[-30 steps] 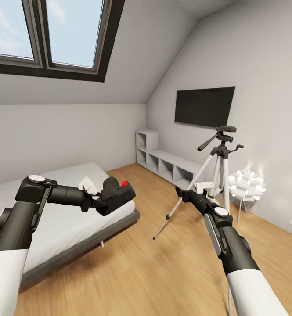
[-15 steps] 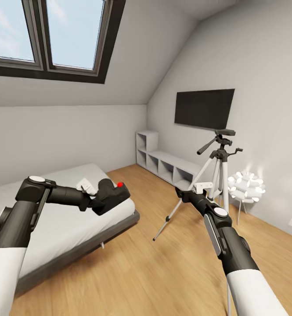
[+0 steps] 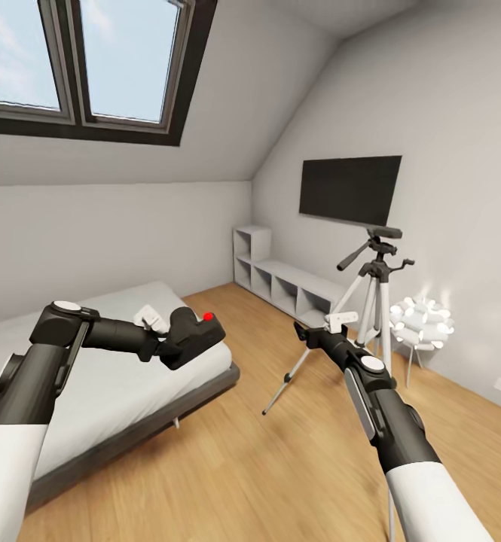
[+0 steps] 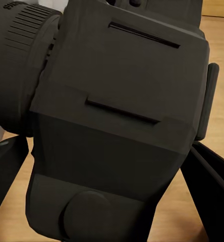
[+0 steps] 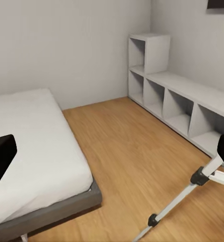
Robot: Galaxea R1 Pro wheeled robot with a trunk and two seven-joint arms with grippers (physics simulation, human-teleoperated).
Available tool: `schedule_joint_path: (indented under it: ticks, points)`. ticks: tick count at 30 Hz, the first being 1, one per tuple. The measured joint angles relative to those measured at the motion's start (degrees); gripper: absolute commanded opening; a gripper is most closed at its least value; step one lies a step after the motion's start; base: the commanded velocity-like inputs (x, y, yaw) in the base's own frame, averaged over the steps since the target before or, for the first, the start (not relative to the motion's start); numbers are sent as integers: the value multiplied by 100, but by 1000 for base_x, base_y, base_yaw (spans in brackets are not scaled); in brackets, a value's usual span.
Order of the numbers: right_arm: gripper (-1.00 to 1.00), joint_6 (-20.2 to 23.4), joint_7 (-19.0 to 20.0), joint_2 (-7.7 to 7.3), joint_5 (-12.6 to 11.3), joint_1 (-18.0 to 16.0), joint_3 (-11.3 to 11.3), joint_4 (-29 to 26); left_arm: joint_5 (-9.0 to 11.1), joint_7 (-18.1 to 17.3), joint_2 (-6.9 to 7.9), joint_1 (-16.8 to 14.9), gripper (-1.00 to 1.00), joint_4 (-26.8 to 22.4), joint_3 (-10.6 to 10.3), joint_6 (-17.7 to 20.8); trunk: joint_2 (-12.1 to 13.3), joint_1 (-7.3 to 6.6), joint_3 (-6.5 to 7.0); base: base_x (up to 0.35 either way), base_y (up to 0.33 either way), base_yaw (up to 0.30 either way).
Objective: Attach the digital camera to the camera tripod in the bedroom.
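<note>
The black digital camera (image 3: 199, 336) with its red button on top hangs over the bed's near corner, and my left gripper (image 3: 176, 345) is shut on it. In the left wrist view the camera body (image 4: 117, 121) sits between two dark fingers (image 4: 210, 189). The camera tripod (image 3: 374, 297) stands on the wood floor at the right, below the TV, its black head bare. My right gripper (image 3: 300, 330) hovers just left of the tripod, level with its legs. Its fingers (image 5: 1, 157) stand wide apart with nothing between them, and a tripod leg (image 5: 180, 201) lies just beyond.
A grey-framed white bed (image 3: 107, 376) fills the left. A low white cube shelf (image 3: 284, 282) runs along the far wall under a black TV (image 3: 349, 188). A white ball-cluster lamp (image 3: 422, 322) stands right of the tripod. Open wood floor (image 3: 250, 467) lies ahead.
The whole picture has shifted a little, so the head camera moved. The left gripper still holds the camera, carried slightly left. The right arm has edged left, away from the tripod legs.
</note>
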Motion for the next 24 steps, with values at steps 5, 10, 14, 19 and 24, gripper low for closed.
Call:
schedule_joint_path:
  ticks: [5,10,14,19,24]
  points:
    - [100,-1,0,-4,0,0,8,0,1,3,-2,0,-100,-14,-15,22,201,-110,90,0,0,0]
    - [100,-5,0,-1,0,0,11,0,1,-1,-4,0,-100,-28,-19,33,401,-220,180,0,0,0]
    - [100,-3,0,-2,0,0,11,0,1,-4,-3,0,-100,-34,-19,36,562,-308,252,0,0,0]
    - [100,-3,0,-3,0,0,11,0,1,-5,-4,0,-100,-36,-20,52,763,-418,342,0,0,0]
    - [100,-3,2,-6,0,0,18,0,2,-5,-4,0,-100,-31,-26,248,964,-528,432,0,0,0]
